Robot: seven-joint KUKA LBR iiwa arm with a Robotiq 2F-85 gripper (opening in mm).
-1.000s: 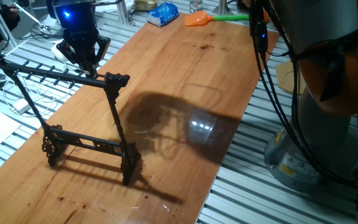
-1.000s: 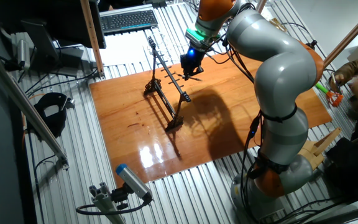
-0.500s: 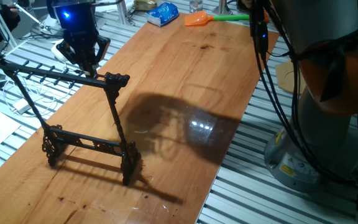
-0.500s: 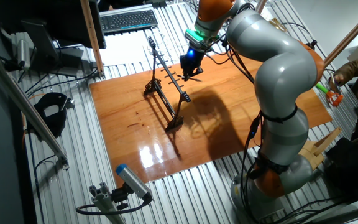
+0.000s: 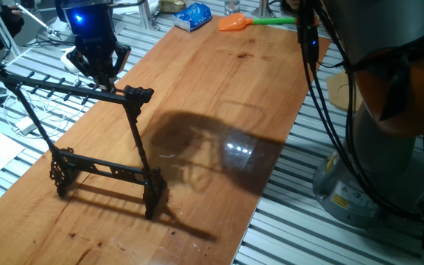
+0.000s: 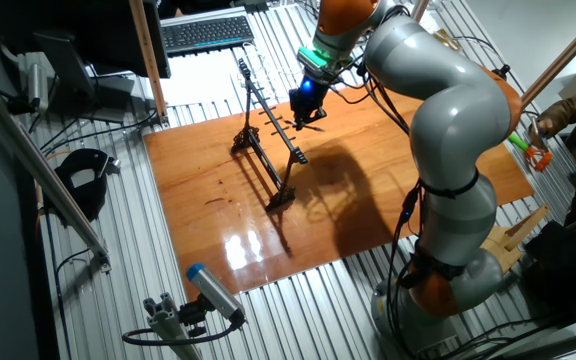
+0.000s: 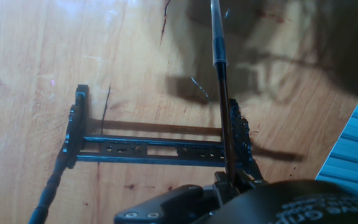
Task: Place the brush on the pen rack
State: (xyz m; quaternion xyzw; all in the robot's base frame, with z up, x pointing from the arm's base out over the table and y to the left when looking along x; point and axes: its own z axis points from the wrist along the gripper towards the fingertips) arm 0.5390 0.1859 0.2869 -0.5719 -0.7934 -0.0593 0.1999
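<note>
Brush (image 7: 218, 59) hangs from our gripper (image 5: 100, 73), pinched between its fingers, shaft roughly level. We hover just beside the rack's top bar, near its end post.

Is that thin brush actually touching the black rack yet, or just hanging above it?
Cannot tell. In the hand view the brush overlaps the pen rack along the camera's line, hiding any gap. In both fixed views that spot is too small to settle it.
</note>
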